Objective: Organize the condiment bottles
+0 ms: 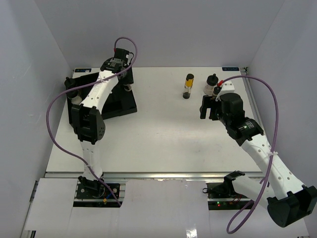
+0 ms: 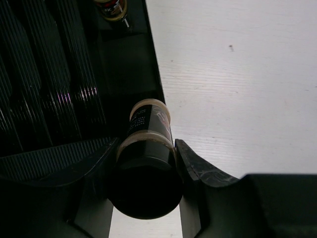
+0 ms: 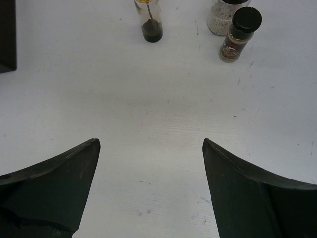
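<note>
Tray (image 1: 119,106) far left on table (image 1: 163,139); slim bottle (image 1: 188,87) far centre-right, two jars (image 1: 212,84) just right of it.

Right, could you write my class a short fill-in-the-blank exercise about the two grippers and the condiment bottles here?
The left gripper is shut on a jar with a ___ cap. The right gripper is ___, holding nothing. The slim bottle wears a ___ band.
Missing words: black; open; yellow.
</note>
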`<state>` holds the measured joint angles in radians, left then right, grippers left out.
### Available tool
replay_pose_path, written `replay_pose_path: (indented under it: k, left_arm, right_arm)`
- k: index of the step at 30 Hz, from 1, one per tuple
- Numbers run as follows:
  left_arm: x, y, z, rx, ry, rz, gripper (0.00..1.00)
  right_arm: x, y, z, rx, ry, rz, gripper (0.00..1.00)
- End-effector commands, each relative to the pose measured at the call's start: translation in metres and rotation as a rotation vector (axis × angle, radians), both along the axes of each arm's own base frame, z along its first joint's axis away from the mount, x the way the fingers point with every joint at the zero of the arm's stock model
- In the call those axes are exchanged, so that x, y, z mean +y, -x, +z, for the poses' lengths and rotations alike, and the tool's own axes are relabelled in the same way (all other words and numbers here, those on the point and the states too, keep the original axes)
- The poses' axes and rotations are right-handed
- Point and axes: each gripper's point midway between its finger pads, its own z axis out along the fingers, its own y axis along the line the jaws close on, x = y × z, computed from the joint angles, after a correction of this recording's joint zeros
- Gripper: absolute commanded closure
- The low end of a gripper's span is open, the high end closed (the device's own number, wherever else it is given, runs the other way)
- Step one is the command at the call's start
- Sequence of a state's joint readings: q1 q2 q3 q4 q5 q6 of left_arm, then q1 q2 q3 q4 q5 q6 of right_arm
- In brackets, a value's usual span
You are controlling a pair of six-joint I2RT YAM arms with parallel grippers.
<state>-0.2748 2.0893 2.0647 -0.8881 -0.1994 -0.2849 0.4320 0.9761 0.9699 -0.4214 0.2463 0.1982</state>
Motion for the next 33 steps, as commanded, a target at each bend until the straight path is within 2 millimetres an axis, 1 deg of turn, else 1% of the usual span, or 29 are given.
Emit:
replay_pose_path:
  k: [1,4,8,9,10,18,22,26,30,33]
  left_arm:
    - [0.002,-0.016,0.003,-0.033,0.042,-0.022,1.00]
    - [0.008,-0.026,-0.012,-0.032,0.024,-0.014,1.00]
    - [0.017,-0.038,-0.024,-0.039,-0.025,-0.003,1.00]
    - [0.019,-0.041,-0.022,-0.046,-0.025,-0.001,1.00]
    - [0.021,-0.042,-0.027,-0.034,-0.027,0.000,1.00]
    - [0.041,-0.054,-0.045,-0.022,-0.044,0.012,1.00]
    - [0.052,-0.059,-0.050,-0.020,-0.050,0.027,1.00]
    - [0.051,-0.066,-0.054,-0.023,-0.028,0.005,1.00]
    - [0.053,-0.073,-0.060,-0.018,-0.021,0.001,0.94]
    - [0.051,-0.077,-0.064,-0.018,-0.014,-0.010,0.93]
  right_arm:
    - [0.002,-0.002,0.018,-0.070,-0.026,0.018,0.10]
    - [0.001,-0.002,0.021,-0.077,-0.026,0.015,0.10]
    - [0.001,0.000,0.023,-0.084,-0.030,0.016,0.10]
    - [0.001,0.000,0.024,-0.085,-0.030,0.019,0.10]
    - [0.001,0.000,0.024,-0.087,-0.029,0.020,0.10]
    - [0.000,0.000,0.033,-0.101,-0.029,0.020,0.10]
    - [0.001,-0.002,0.031,-0.099,-0.027,0.018,0.10]
    - [0.003,-0.003,0.030,-0.092,-0.025,0.024,0.10]
    - [0.002,-0.004,0.032,-0.096,-0.024,0.022,0.10]
    - [0.002,-0.003,0.032,-0.100,-0.025,0.020,0.10]
